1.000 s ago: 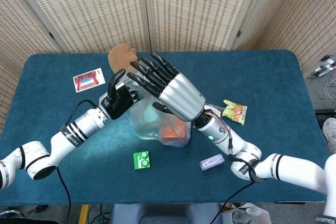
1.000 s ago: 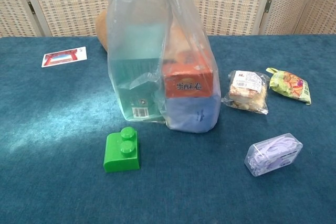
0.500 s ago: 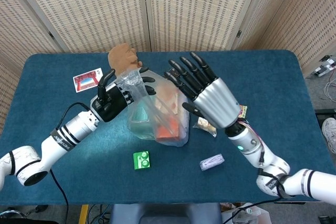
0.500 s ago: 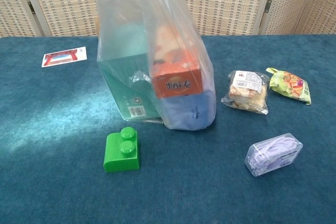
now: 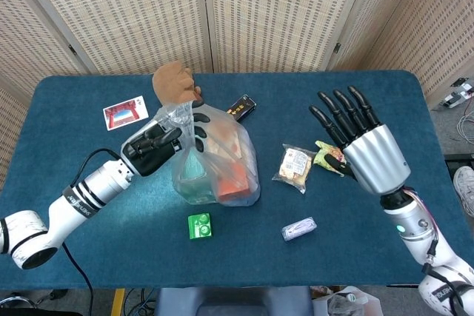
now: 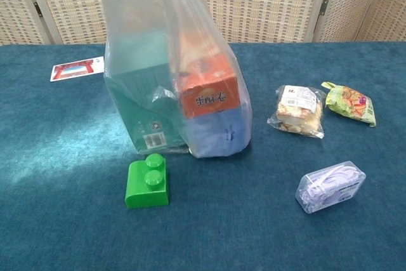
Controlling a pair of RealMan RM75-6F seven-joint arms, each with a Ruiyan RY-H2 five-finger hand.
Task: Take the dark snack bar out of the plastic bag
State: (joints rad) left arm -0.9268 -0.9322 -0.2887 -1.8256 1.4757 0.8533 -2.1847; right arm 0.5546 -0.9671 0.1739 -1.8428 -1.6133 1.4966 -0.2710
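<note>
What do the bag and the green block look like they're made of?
The bag looks like thin clear plastic film: boxes show through it, and it creases and glints. The green block looks like hard moulded plastic, smooth and slightly glossy, with two round studs on top.

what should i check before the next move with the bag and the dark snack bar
1. Left hand holds the plastic bag at its top: ok.
2. Right hand empty, fingers spread, away from the bag: ok.
3. Dark snack bar out of the bag, on the table behind it: ok.
4. Orange box and teal box remain inside: ok.
5. Bag standing steady if released: cannot tell.
</note>
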